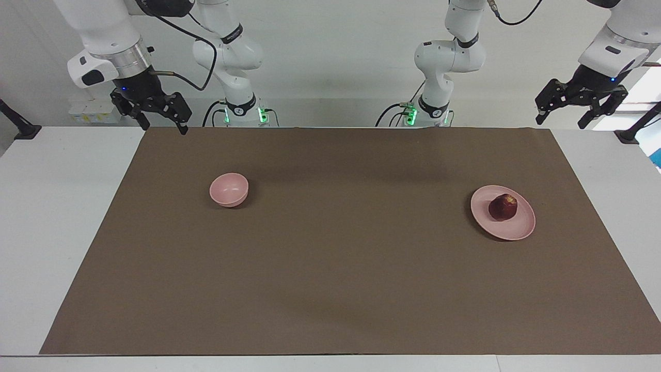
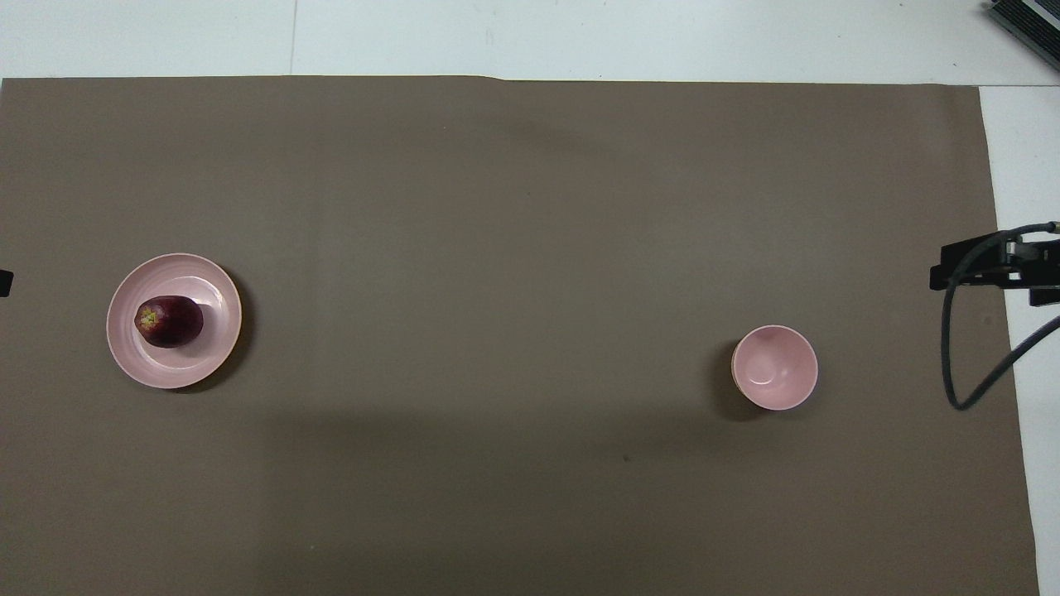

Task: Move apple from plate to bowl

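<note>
- Sitting on the plate (image 1: 520, 227) at the right of the facing view, your apple (image 1: 503, 206) rests near the plate's middle.
- Look left of centre for the bowl (image 1: 229, 189), upright on the brown mat (image 1: 330, 289), well apart from the plate.
- Your left gripper (image 1: 563, 118) hangs at upper right, fingers spread, holding nothing.
- Your right gripper (image 1: 162, 125) waits at upper left, fingers likewise spread, over the mat's corner.

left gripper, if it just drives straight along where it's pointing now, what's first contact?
Likely bare table. The left gripper hangs open, pointing roughly down, at the table's left-arm end near the robots, clear of the plate and apple. Depth is uncertain.
</note>
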{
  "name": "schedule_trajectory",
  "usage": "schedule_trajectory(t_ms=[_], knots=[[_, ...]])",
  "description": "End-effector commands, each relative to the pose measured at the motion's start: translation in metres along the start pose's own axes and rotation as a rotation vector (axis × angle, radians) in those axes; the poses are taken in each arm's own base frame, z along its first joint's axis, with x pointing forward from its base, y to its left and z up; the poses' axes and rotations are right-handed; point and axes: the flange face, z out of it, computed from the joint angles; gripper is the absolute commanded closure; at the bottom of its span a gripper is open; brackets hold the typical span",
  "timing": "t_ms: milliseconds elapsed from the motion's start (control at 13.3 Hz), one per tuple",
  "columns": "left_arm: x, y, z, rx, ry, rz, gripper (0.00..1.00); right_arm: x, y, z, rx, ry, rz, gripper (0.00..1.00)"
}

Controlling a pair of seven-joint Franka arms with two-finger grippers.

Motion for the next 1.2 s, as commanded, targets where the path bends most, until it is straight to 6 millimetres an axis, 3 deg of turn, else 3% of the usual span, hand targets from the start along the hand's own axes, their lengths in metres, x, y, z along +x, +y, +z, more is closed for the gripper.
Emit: schedule_trajectory(t_ms=[0, 225, 375, 1125], knots=[[-0.005, 0.004, 0.000, -0.008, 0.010, 0.005, 0.00, -0.004, 0.000, 0.000, 0.021, -0.006, -0.008, 0.00], [-0.005, 0.003, 0.010, -0.009, 0.032, 0.013, 0.00, -0.004, 0.000, 0.000, 0.021, -0.006, -0.008, 0.00], [0.002, 0.000, 0.029, -0.005, 0.053, 0.009, 0.00, -0.004, 0.000, 0.000, 0.019, -0.006, -0.008, 0.00], [0.027, -0.021, 0.192, 0.004, 0.143, -0.005, 0.00, -0.004, 0.000, 0.000, 0.021, -0.006, -0.008, 0.00]])
